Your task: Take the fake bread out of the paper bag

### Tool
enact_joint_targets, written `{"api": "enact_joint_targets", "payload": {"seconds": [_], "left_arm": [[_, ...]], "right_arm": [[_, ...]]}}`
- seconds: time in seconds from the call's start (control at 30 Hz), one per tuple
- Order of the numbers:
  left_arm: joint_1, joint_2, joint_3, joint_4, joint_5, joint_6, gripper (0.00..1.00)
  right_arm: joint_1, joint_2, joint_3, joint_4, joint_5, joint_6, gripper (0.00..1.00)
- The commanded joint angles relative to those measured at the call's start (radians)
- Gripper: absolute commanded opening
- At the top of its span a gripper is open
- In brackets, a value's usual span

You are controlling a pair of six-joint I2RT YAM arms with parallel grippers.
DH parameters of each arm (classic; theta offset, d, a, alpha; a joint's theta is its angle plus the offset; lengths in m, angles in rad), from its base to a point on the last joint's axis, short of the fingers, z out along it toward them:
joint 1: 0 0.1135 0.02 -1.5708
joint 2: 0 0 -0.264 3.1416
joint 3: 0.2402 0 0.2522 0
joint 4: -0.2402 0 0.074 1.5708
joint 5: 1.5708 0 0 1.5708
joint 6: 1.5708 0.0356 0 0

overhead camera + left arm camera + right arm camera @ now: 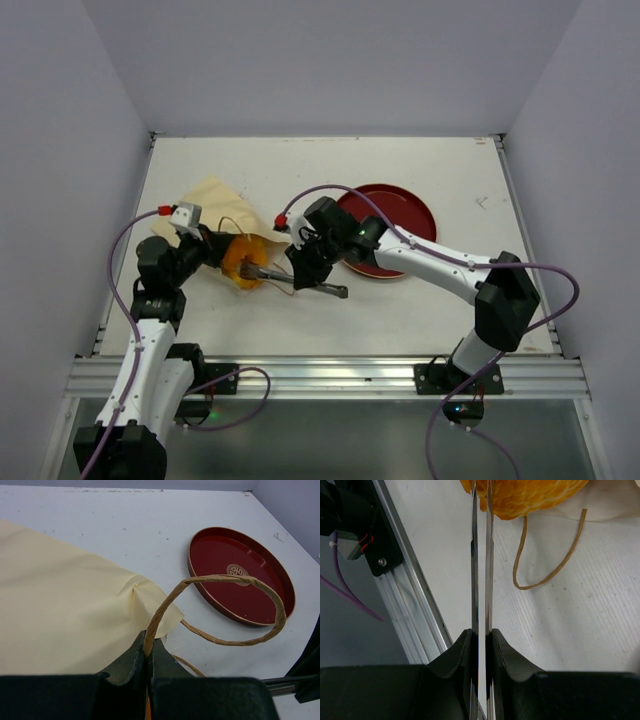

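**Left of the plate, bread sits at the bag's mouth with your right claw's tongs at it**

Well left of the red plate (400,215), the paper bag (212,198) lies on its side with its mouth turned toward the plate. One orange piece of fake bread (243,262) shows in that mouth, on the plate side of the bag. Your left claw (226,247) is pressed together on a handle (220,577) of the bag, pinching the twisted cord. It anchors the bag from the side away from the plate.

Your right claw (299,283) reaches in from the plate side. The long thin blades of the metal tongs it holds lie nearly level and point away from the plate, straight at the bread. In the wrist view the blades are all but pressed together, with only a sliver of light between them. Their tips meet the orange piece at the top edge of the picture. You cannot tell whether they nip any of it, because the tips are cut off there.

Watch one relation: the bread lies dead ahead of the tongs' tips, touching or very nearly so, with the bag beyond it. From above the piece looks roundish, so you have no clear long axis to line up on. The right arm looks best placed to draw it out, probably back toward the plate while the left holds the bag
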Motion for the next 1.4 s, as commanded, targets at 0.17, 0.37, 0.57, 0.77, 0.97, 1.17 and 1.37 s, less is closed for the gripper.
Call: {"api": "enact_joint_targets", "payload": {"seconds": [0.17,0.37,0.57,0.77,0.97,1.17,1.37], "left_arm": [[-0.005,0.010,0.051,-0.041,-0.027,-0.003,0.00],[-0.005,0.010,0.061,-0.055,-0.034,0.014,0.00],[-0.005,0.029,0.089,-0.061,-0.044,0.021,0.00],[-0.006,0.043,0.114,-0.062,-0.057,0.020,0.00],[-0.005,0.060,0.135,-0.064,-0.071,0.023,0.00],[-0.005,0.083,0.152,-0.070,-0.088,0.038,0.00],[-0.005,0.092,0.164,-0.078,-0.096,0.055,0.00]], "right_arm": [[-0.020,-0.090,0.027,-0.025,-0.066,-0.067,0.00],[-0.036,-0.119,0.018,-0.059,-0.078,-0.111,0.00],[-0.036,-0.148,0.013,-0.128,-0.107,-0.158,0.00],[-0.034,-0.190,-0.016,-0.205,-0.129,-0.214,0.00],[-0.034,-0.277,-0.057,-0.251,-0.114,-0.259,0.00],[-0.037,-0.421,-0.100,-0.298,-0.072,-0.302,0.00],[-0.071,-0.547,-0.140,-0.338,0.008,-0.331,0.00]]}}
